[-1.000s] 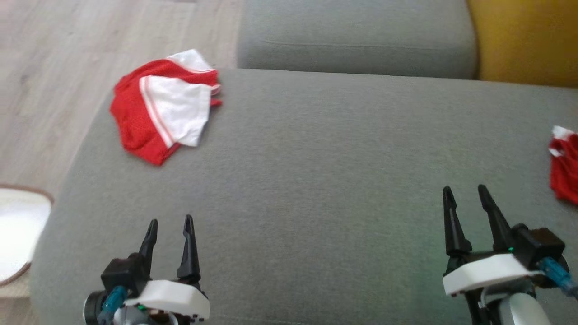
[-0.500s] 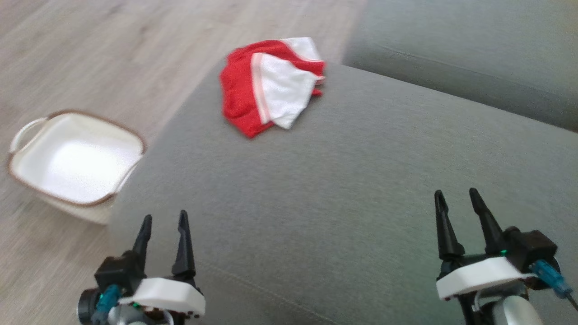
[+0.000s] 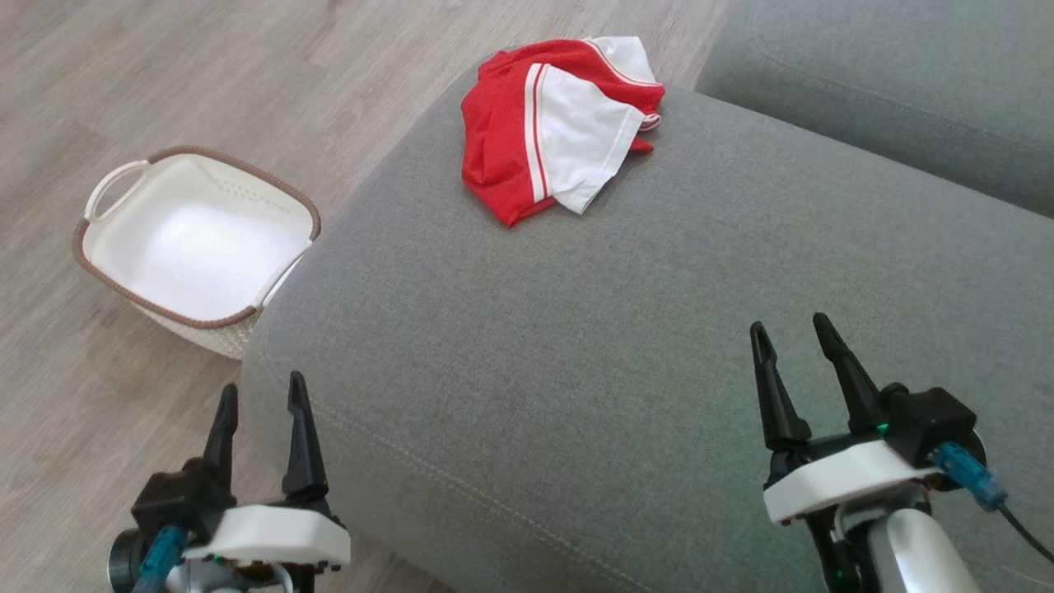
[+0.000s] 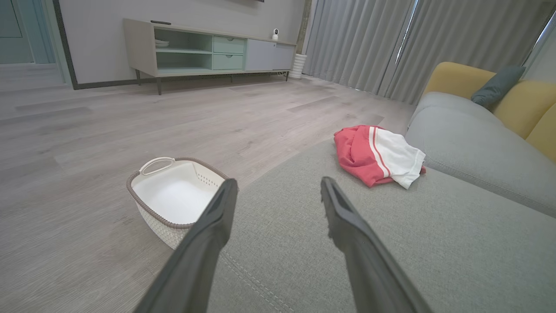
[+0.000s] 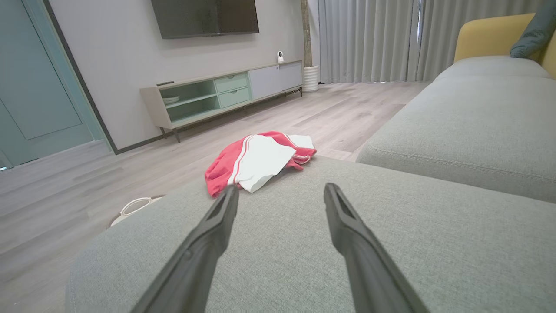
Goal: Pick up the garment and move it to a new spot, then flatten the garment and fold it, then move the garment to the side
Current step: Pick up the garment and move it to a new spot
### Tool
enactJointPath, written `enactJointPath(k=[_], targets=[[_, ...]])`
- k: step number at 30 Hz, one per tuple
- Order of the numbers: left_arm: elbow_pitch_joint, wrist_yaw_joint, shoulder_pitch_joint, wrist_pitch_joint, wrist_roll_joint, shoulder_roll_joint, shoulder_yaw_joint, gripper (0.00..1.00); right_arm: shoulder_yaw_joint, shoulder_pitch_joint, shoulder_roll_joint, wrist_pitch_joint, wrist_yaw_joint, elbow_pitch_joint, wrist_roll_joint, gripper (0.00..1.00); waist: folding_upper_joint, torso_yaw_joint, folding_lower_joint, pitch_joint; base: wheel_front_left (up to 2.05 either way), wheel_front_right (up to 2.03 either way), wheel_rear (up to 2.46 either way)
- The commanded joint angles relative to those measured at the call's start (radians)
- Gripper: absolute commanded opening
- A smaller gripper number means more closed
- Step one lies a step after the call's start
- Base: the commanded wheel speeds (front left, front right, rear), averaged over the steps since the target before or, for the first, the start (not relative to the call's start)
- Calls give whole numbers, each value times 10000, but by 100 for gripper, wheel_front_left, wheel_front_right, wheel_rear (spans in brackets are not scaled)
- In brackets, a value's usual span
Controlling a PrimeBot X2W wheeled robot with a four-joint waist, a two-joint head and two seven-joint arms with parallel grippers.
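My head turns left and the basket [image 3: 198, 239] comes into sight. The garment [image 3: 560, 132] lies bunched up on the sofa [image 3: 576, 346]. My left fingers [image 3: 301, 445] and right fingers [image 3: 772, 395] are spread, empty; the task looks unfinished.

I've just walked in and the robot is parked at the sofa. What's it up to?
Nothing is being handled right now. The left pincer and the right pincer are both open and hold nothing, hovering near the front edge of the grey sofa cushion. The red-and-white jersey lies bunched at the cushion's far left corner, well apart from both pincers. A white basket sits on the wooden floor beside the sofa.
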Motion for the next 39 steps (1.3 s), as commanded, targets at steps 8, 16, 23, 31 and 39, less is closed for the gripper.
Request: enactJointPath(k=[8,16,23,31,39], targets=[[183,-409,-1544,-35,306,327,177,100,-504,-542,-45,-6,65,-575,-323,100,0,-53,0,484,0,0,0],[1408,-1425,-5355,805,213,1625,456,100,-576,-1196,-45,536,65,-1573,-1111,100,0,-1733,0,2229,0,0,0],[3288,-2072,-8431,2397,-84,2349,499,100,-356,-1761,-45,904,65,-2255,-1591,100,0,-3002,0,3587,0,0,0],[5480,-2183,-10340,3309,-342,2793,636,100,-322,-2118,-45,1052,65,-2730,-1936,100,0,-3968,0,4675,0,0,0],[7155,-2043,-11067,3739,-359,2727,505,100,-345,-2172,-45,1161,65,-3139,-2185,100,0,-4153,0,5284,0,0,0]])
